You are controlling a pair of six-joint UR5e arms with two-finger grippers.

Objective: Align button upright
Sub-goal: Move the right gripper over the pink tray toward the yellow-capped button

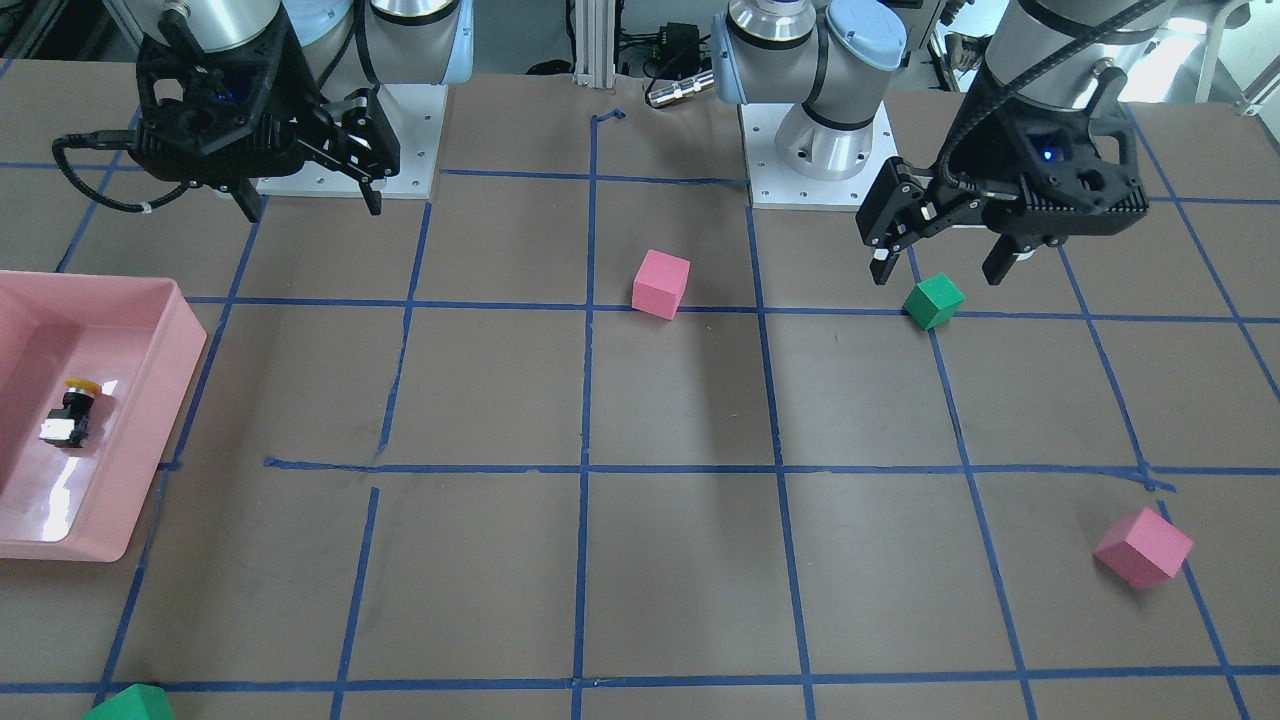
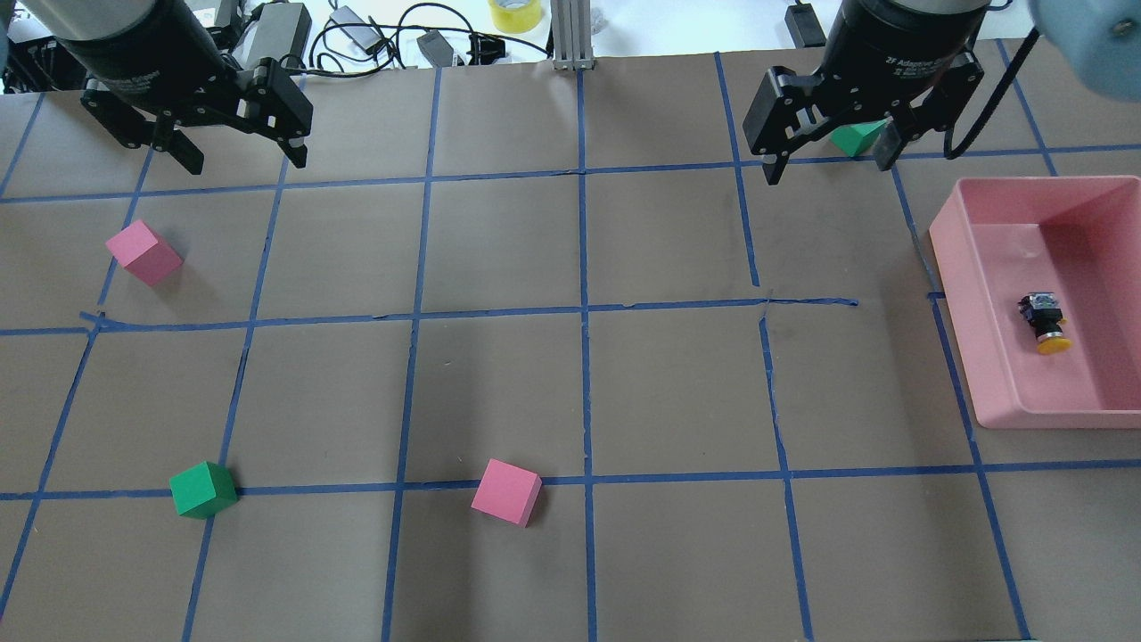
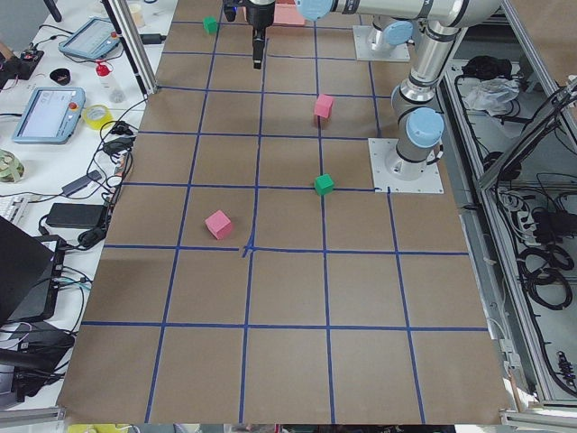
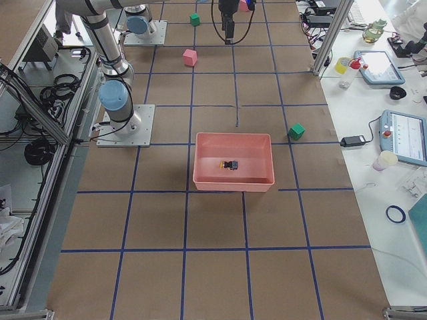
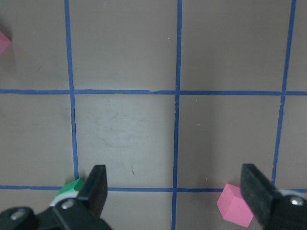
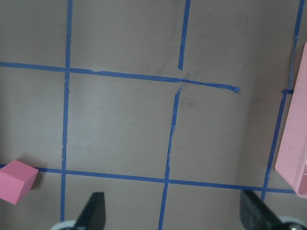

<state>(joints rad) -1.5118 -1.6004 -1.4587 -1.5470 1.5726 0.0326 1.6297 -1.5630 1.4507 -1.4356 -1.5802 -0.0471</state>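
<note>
Overhead exterior view: the button (image 2: 1045,323) lies on its side on the floor of a pink tray (image 2: 1038,184), yellow cap toward the robot, below and off to the right of the right end effector (image 2: 829,168). That end effector hangs high over the counter (image 2: 499,383), fingers spread wide with nothing between them. The left end effector (image 2: 245,162), equally wide and empty, hangs well apart to its left. Standing the button up appears not yet begun.

The likely trouble is the button's small round body. An off-centre pinch could roll it or squirt it free, and a tilted release could tip it over on the glossy floor. Wide fingers coming down close to a wall could strike the rim and shove the tray.

The button sits toward mid-tray, apart from every wall, leaving room on each side. A green cube (image 2: 854,136) rests near the tray's far corner, not touching.
</note>
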